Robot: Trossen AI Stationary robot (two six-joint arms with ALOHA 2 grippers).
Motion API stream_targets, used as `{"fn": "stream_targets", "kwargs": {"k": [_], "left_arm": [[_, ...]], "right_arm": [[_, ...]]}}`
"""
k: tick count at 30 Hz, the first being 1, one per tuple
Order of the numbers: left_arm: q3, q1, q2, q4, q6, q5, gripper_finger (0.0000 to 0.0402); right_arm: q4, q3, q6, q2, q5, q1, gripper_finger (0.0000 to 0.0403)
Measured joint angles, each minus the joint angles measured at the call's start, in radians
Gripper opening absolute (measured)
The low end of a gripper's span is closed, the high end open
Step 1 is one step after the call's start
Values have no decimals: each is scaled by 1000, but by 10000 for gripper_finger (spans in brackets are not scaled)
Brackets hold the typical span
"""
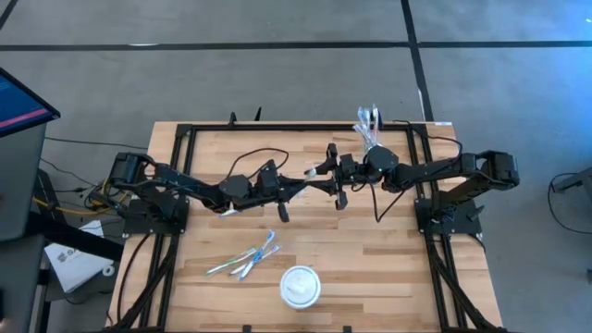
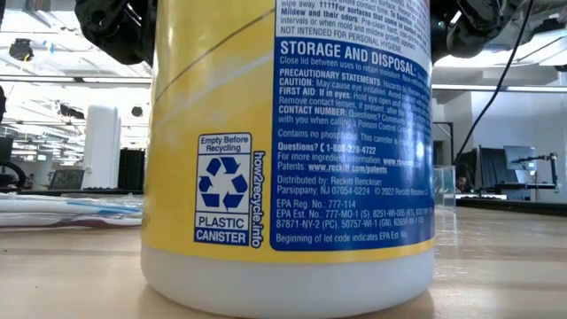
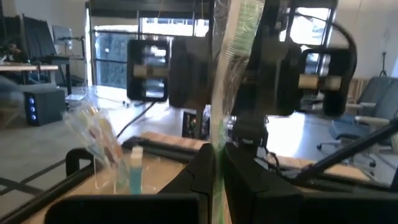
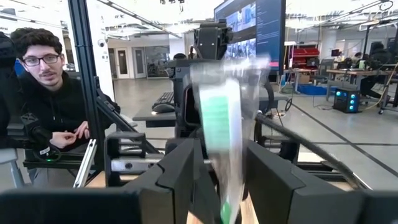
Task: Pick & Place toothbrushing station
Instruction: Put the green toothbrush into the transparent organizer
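The left gripper (image 3: 217,168) has its two dark fingers (image 3: 193,177) pressed together on a green toothbrush in a clear wrapper (image 3: 219,106), which stands upright between them. Just beyond it the right gripper (image 3: 245,81) faces this one, close up against the wrapper. Farther off, a clear tumbler (image 3: 118,165) on the wooden table (image 3: 161,140) holds wrapped toothbrushes (image 3: 93,130) and a blue-and-white tube (image 3: 136,167).

Bright, even daylight fills the room; windows behind glare white. From above, the desk (image 1: 370,268) is sharp with soft shadows. The yellow canister (image 2: 288,151) looms close, its print crisp. Between the jaws, the wrapped green toothbrush (image 4: 219,134) smears with blur.
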Motion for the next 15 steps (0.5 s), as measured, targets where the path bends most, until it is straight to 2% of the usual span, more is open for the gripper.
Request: {"fn": "stream_targets", "kwargs": {"k": [8, 15], "left_arm": [[1, 0, -12, -2, 1, 0, 12], [1, 0, -12, -12, 0, 6, 16]], "right_arm": [[-1, 0, 0, 0, 0, -2, 99], [1, 0, -46, 0, 0, -3, 16]]}}
